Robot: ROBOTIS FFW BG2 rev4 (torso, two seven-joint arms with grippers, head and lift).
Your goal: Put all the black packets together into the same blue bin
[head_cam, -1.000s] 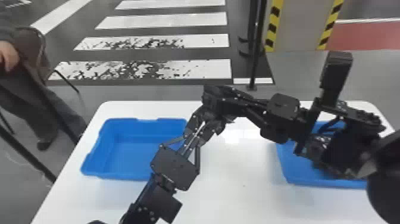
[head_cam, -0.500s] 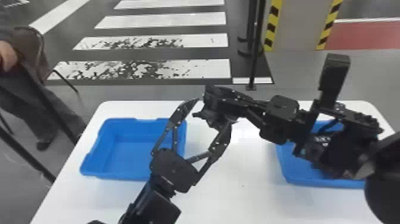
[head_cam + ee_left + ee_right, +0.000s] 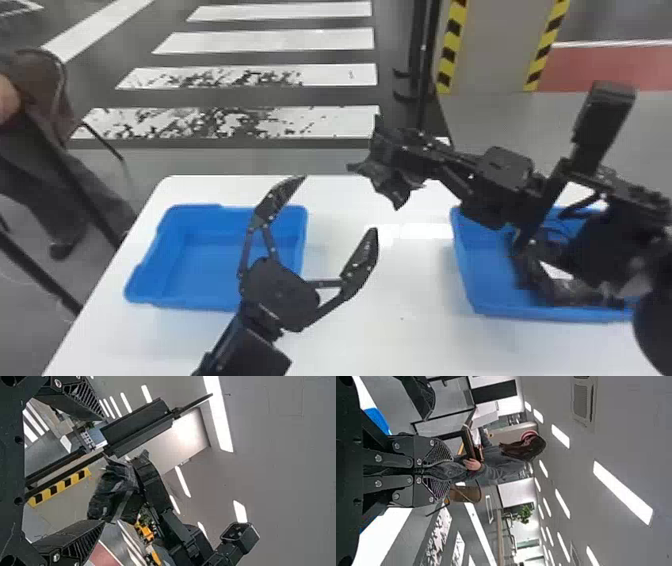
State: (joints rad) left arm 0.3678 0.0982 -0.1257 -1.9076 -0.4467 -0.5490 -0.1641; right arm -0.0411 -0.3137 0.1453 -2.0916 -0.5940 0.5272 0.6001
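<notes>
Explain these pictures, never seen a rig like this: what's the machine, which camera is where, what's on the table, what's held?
It's a two-armed robot. The head view looks forward and down from its head; each wrist view comes from a camera on that arm's wrist and is turned on its side. Two blue bins sit on the white table: the left bin and the right bin, partly hidden by the right arm. The right pincer is closed on a black packet. The left pincer is open, holding nothing; its wrist view looks past the spread fingers towards that packet.
</notes>
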